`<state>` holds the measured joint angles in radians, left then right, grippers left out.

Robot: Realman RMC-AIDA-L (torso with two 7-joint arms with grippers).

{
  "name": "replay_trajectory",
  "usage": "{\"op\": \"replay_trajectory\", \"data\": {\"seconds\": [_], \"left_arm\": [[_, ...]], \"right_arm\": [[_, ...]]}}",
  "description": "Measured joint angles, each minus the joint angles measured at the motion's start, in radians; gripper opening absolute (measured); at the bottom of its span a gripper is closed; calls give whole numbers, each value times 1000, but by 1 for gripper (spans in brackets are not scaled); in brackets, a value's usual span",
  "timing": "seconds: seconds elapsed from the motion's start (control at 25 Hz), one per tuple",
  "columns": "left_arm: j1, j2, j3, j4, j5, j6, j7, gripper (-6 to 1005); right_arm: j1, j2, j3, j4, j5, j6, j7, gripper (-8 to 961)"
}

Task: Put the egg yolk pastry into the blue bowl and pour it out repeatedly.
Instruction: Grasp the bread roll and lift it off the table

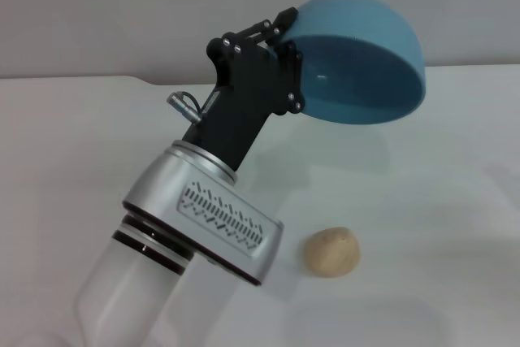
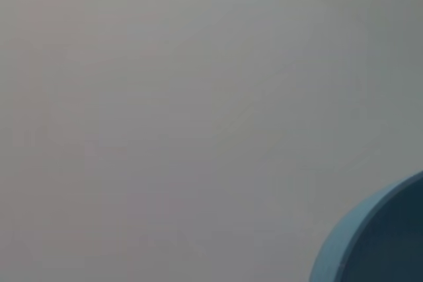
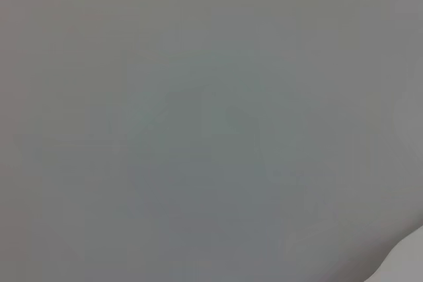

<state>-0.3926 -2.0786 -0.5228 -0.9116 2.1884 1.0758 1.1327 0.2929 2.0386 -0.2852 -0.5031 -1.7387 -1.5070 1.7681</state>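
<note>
**Blue bowl held tipped in the air, pastry on the table**

Black fingers of the left gripper (image 1: pixel 286 67) pinch the rim of the blue bowl (image 1: pixel 370 54), one finger on the outer wall and the rest of the jaw on the inner side, so the grip is closed on the bowl. The bowl is lifted clear of the white table (image 1: pixel 439 193) and tilted steeply, its open mouth facing down and toward the robot; nothing shows inside it. The left arm rises from the lower left of the head view, a translucent sleeve, then a silver wrist housing, then the black gripper body reaching up and to the right. The left wrist view catches only an edge of the bowl (image 2: pixel 370 242) against the pale surface.

The egg yolk pastry (image 1: pixel 331 252) lies on the table, well below the bowl and just beside the silver wrist housing, touching neither. No other object lies between it and the bowl.

The right gripper appears in no view; the right wrist view shows only pale, plain surface.
</note>
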Motion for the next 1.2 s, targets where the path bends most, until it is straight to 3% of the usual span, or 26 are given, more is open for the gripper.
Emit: {"op": "replay_trajectory", "data": {"seconds": [0.24, 0.32, 0.44, 0.64, 0.68, 0.84, 1.04, 1.2], "left_arm": [[1, 3, -90, -41, -45, -69, -46, 11], [9, 9, -168, -105, -103, -189, -43, 12], [25, 12, -345, -201, -193, -518, -35, 13], [10, 12, -613, -229, -282, -945, -37, 13], [3, 13, -708, -225, -334, -1078, -42, 12], [-8, 14, -825, -201, -376, -1229, -75, 12], [-50, 21, -1009, -128, -304, -1449, -217, 13], [-111, 23, -1155, -71, -93, -1645, -385, 13]], "right_arm": [[7, 0, -19, 0, -7, 1, -4, 278], [9, 0, -32, 0, -10, 0, -5, 278], [11, 0, -63, -3, -10, -6, -6, 278], [29, -18, -157, -8, -59, -10, 3, 278], [49, -23, -176, -9, -115, -16, 9, 278], [83, -24, -205, -13, -186, -22, 12, 278], [138, -12, -281, -60, -295, -16, 12, 279], [170, 14, -355, -132, -377, -14, 13, 278]]}}
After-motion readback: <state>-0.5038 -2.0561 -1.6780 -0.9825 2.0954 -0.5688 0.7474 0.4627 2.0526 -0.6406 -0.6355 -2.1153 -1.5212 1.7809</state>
